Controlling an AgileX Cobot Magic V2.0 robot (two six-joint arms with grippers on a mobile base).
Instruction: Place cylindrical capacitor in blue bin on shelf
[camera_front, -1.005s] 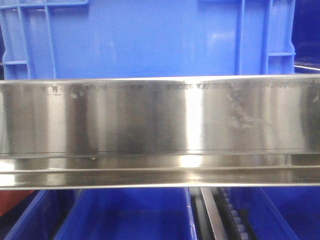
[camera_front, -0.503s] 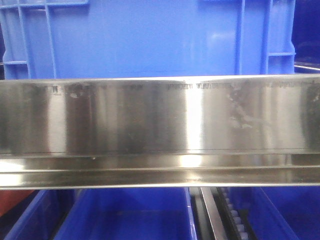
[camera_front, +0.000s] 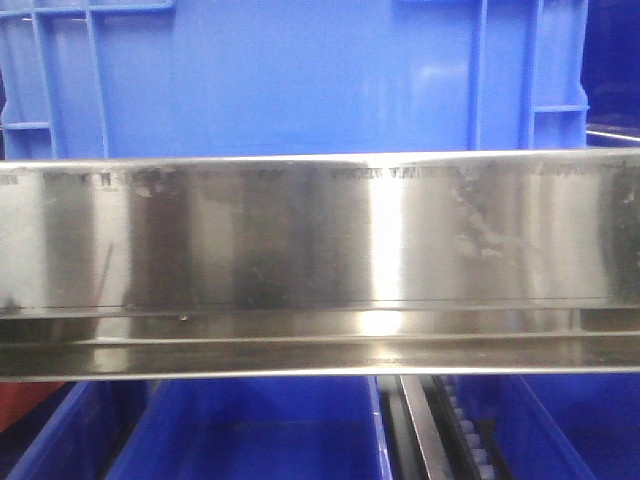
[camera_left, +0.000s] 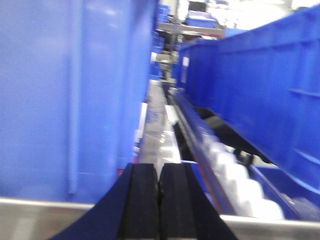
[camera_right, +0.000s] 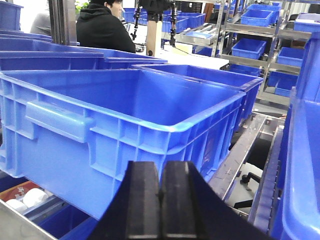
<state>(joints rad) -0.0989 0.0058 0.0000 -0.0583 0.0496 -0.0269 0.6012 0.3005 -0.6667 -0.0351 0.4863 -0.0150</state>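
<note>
The cylindrical capacitor is not visible in any view. The shelf shows in the front view as a wide shiny steel rail (camera_front: 320, 235), with a large blue bin (camera_front: 290, 75) on the level above it and more blue bins (camera_front: 260, 430) below. My left gripper (camera_left: 159, 169) is shut with its pads pressed together and nothing visible between them. It points along a roller track (camera_left: 225, 170) between two blue bins. My right gripper (camera_right: 160, 166) is also shut with nothing visible in it, just in front of an open, empty blue bin (camera_right: 125, 100).
A roller track (camera_front: 465, 430) runs between the lower bins in the front view. Blue bin walls (camera_left: 60, 90) (camera_left: 265, 95) stand close on both sides of the left gripper. A person in black (camera_right: 102, 27) stands behind the bins, and steel shelf rails (camera_right: 245, 150) lie at the right.
The front view has shifted very slightly sideways. The dark reflections at the left of the steel rail have changed. Nothing else has visibly moved.
</note>
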